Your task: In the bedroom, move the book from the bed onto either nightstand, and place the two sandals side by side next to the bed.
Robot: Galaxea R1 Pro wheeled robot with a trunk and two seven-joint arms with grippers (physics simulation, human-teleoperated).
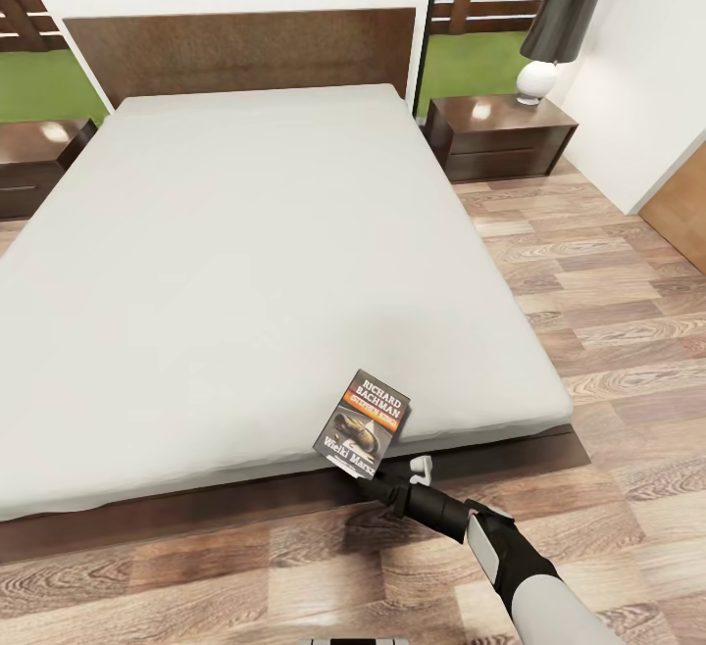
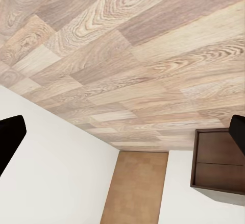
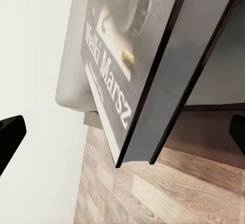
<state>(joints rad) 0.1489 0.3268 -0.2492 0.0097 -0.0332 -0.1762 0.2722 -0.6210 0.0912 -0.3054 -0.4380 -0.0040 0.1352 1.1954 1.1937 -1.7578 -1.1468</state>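
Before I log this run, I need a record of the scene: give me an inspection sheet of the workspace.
Surface: bed, plain pale-grey mattress, dark wooden frame and headboard.
Job's things: book at the mattress's near edge, tilted up, overhanging; nightstand right of the headboard, another nightstand on the left. Sandals: nothing seen.
Clutter: lamp on the right nightstand.
Grippers: right gripper at the book's lower edge, grip cannot be told; left gripper open, over wood floor.
Cables: nothing seen.
Surroundings: white walls, windows onto a slatted fence.
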